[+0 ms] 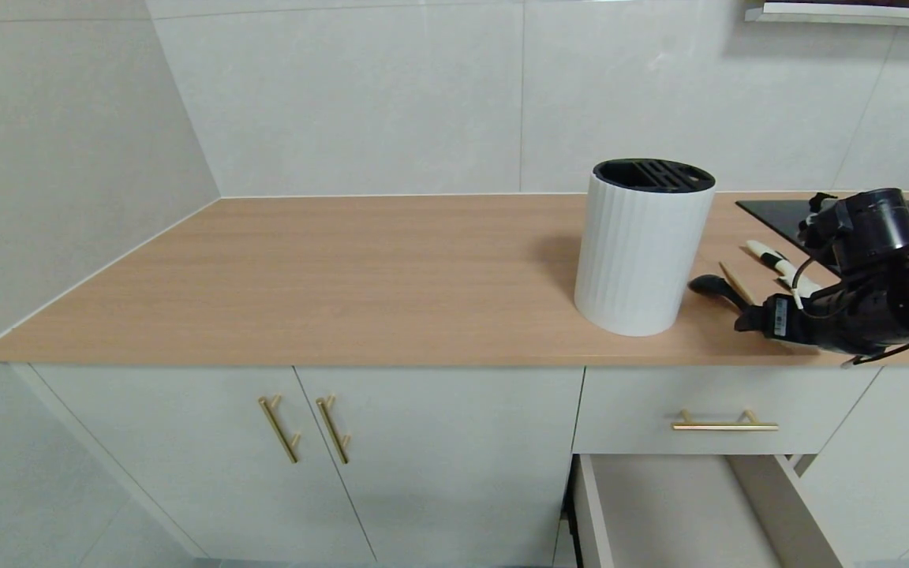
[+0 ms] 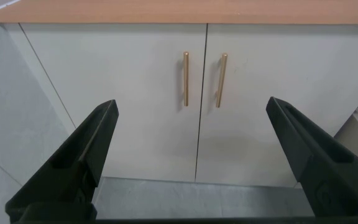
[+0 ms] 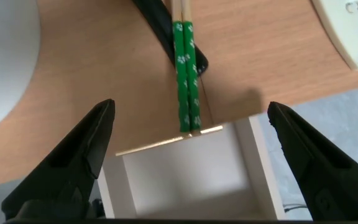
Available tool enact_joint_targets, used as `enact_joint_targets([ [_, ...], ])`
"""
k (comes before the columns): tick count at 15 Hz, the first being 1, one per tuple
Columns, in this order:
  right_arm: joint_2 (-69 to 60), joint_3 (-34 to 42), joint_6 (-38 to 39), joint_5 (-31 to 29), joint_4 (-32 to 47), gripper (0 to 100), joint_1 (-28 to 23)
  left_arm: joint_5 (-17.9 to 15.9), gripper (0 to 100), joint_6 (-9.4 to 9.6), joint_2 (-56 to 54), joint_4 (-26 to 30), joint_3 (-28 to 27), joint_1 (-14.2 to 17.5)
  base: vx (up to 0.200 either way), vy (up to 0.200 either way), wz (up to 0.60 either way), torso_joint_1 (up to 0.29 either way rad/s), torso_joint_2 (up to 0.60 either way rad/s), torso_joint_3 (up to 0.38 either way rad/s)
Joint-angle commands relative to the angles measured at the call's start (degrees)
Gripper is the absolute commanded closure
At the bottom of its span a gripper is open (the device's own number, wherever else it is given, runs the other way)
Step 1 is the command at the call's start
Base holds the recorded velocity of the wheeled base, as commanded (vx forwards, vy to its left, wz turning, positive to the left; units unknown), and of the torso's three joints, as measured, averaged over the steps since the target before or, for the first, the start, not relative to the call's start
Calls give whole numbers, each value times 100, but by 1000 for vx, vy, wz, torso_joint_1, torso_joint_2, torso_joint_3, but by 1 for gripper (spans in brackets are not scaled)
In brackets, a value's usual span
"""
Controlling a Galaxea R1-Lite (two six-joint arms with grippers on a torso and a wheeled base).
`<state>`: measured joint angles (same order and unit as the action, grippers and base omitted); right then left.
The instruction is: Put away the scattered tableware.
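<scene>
Left gripper: jaws apart, facing cabinet doors. Holder on counter: nothing protrudes. Spoon, chopsticks and white-handled utensil lie right of it, unstowed. Right gripper: jaws apart over chopsticks; task apparently barely begun

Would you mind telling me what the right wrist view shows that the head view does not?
Right wrist view's own: the chopsticks' green patterned ends at the counter edge, between the right gripper's open fingers. Head view's own: the white holder's black slotted top, the gold cabinet handles, the cooktop. Shared: chopsticks, black utensil, white holder, open drawer.
</scene>
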<state>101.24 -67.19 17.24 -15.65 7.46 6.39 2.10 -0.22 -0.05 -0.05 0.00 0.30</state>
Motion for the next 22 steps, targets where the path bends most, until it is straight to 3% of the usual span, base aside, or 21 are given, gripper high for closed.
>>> enact_joint_targets([
  [1,62,13,-1,1,-34,0,-6,1,0,4,5,-4,0,5,0,0,0,0,0,0],
  [2,80,5,-1,1,-34,0,-6,1,0,-4,5,-4,0,5,0,0,0,0,0,0],
  [3,80,5,-1,-8,-43,100,-6,1,0,-4,5,-4,0,5,0,0,0,0,0,0],
  [10,-17,5,8,-8,-43,100,-6,1,0,-4,5,-4,0,5,0,0,0,0,0,0],
  [13,-878,57,104,1,-8,100,-15,1,0,-4,5,-4,0,5,0,0,0,0,0,0],
  [18,-2188,664,87,62,300,100,82,1,0,4,5,-4,0,5,0,0,0,0,0,0],
  [22,-3102,1622,69,414,317,100,82,1,0,-4,5,-4,0,5,0,0,0,0,0,0],
])
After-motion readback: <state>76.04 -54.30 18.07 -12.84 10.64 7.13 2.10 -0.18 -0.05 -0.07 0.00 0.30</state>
